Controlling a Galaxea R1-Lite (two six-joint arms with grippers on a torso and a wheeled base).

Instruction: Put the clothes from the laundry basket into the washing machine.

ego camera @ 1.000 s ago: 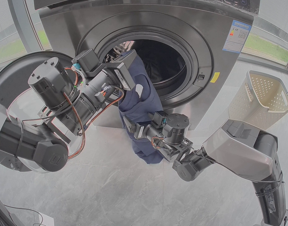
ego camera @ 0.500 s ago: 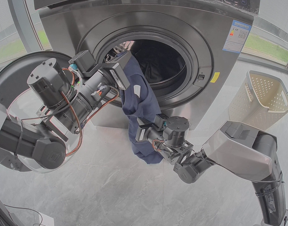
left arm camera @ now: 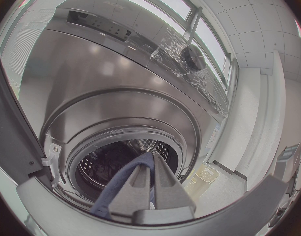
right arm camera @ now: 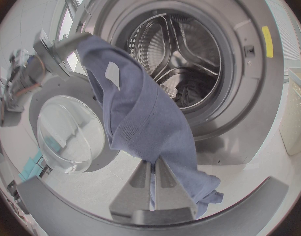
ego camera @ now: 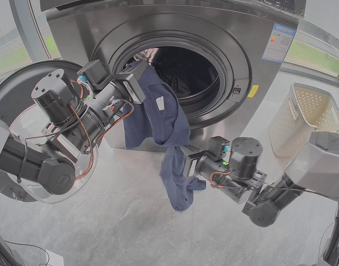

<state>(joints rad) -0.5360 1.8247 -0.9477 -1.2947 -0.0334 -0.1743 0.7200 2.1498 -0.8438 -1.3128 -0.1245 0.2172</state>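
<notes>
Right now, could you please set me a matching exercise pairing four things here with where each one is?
Things:
1. blue shirt
2. laundry basket
3. glass door
4. dark clothes

Places:
A. swung open on the left of the washer
B. lying inside the drum
C. gripped by the left hand and the right hand
D. on the floor, right of the washer

Pairs: 1-C, 2-D, 3-A, 4-B

Right claw (ego camera: pixel 183 155) tips lost under shirt (ego camera: pixel 165 119) fold in head view. Basket (ego camera: pixel 306 111) lower corner hidden behind right arm (ego camera: pixel 321 167). Door (ego camera: pixel 10 85) half behind left arm (ego camera: pixel 62 126). Dark heap (right arm camera: pixel 190 92) in drum (right arm camera: pixel 163 46) too dim to tell.
</notes>
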